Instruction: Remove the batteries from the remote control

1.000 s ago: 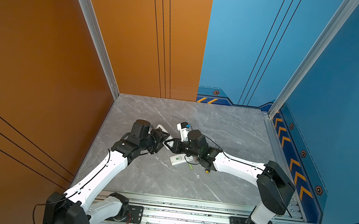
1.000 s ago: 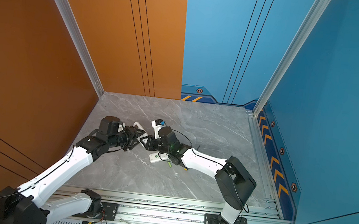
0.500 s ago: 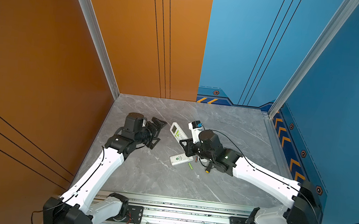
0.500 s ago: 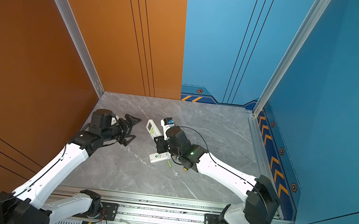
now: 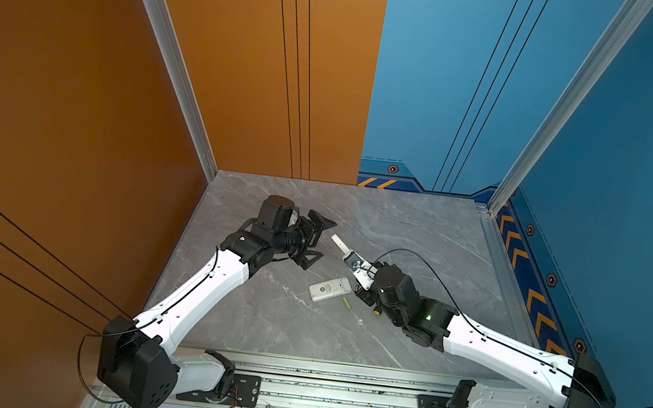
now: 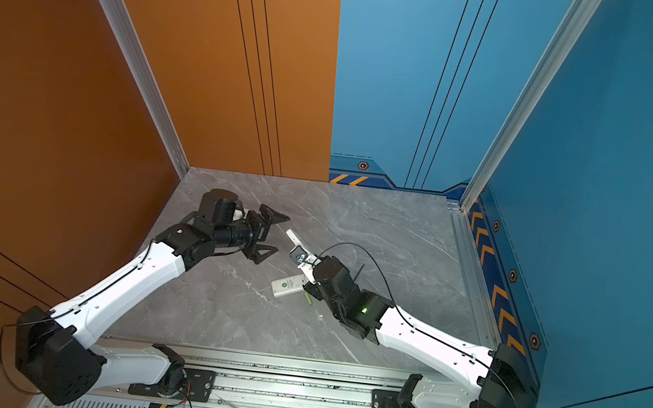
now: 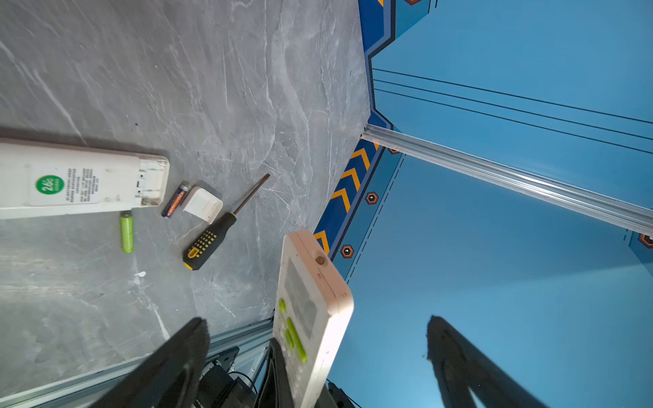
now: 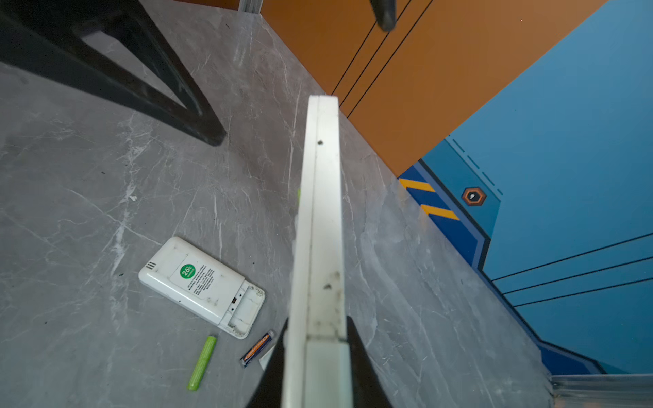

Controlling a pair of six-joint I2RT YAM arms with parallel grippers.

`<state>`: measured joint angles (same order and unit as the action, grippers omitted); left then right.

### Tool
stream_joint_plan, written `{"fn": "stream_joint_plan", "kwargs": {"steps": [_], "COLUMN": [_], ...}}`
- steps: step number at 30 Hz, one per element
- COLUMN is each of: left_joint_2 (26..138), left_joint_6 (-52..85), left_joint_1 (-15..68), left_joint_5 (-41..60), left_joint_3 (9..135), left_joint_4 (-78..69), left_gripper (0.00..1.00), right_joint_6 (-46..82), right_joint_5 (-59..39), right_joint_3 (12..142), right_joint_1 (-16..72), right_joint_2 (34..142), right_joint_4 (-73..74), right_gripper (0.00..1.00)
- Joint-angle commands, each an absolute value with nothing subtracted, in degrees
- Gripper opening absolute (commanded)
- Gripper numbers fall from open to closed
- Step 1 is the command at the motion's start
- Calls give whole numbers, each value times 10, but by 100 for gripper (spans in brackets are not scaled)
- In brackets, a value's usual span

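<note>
Left gripper has opened wider and risen a little. Its jaws now stand spread wide with nothing between them, as both top views show. Right arm's base has swung outward. Right gripper pinches the held remote, which is lifted clear of the table and tilted, its free end toward the left gripper. Left wrist view shows its face with green buttons; right wrist view shows only its thin edge, so its battery bay cannot be read. Flat remote lies face down on the grey marble. Its open bay is uncovered and empty. Green battery lies on the table just off that open end, and the dark battery sits near it, the two apart. White lid rests just beside the dark battery, with the screwdriver alongside. Blue wall closes the right side, with a chevron strip at its foot. Aluminium rail runs across the front.
</note>
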<state>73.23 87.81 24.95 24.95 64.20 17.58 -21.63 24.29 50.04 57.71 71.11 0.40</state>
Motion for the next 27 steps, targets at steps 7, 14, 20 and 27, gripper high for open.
{"fn": "stream_joint_plan", "kwargs": {"steps": [7,14,20,27], "left_joint_2": [749,743,723,717], "left_joint_6": [945,943,940,947], "left_joint_1": [266,271,271,263], "left_joint_5": [241,236,209,187], "left_joint_3": [598,574,546,522], "left_joint_4": [64,53,36,4], "left_gripper": [71,47,24,10], "right_joint_6": [-354,-345,-309,-234], "right_joint_5": [290,302,299,291], "right_joint_3": [504,502,506,515], "right_joint_1": [628,632,637,655], "right_joint_2": [744,750,744,729], "right_joint_4": [81,100,78,35], "right_gripper": [0,0,13,66]}}
